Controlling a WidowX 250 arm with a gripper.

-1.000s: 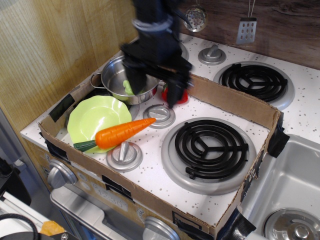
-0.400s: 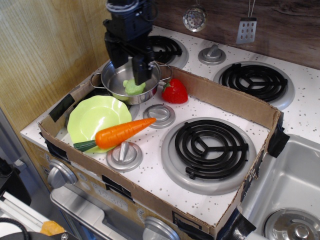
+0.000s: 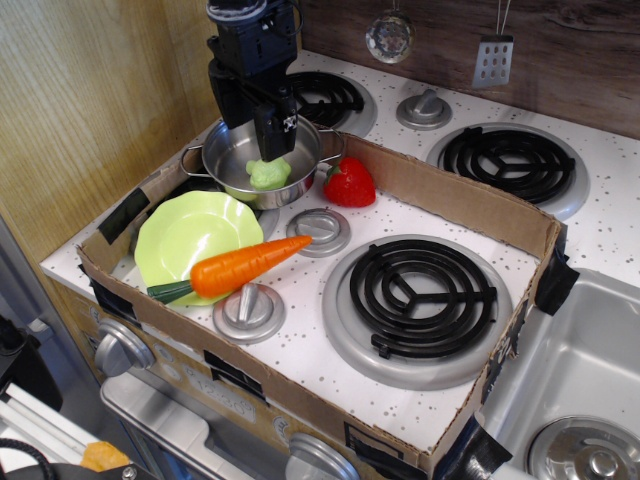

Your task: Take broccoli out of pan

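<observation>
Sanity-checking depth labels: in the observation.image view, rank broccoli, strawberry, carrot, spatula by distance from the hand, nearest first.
From the hand, which hangs over the pan:
1. Broccoli, in the pan directly below the fingers.
2. Strawberry, just right of the pan, on the stovetop.
3. Carrot, toward the front, lying over the plate's edge.
4. Spatula, hanging on the back wall, far right.

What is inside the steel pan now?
The pale green broccoli lies inside the pan. The end effector reaches in above it and covers the rear of the interior, so that part cannot be seen.
</observation>
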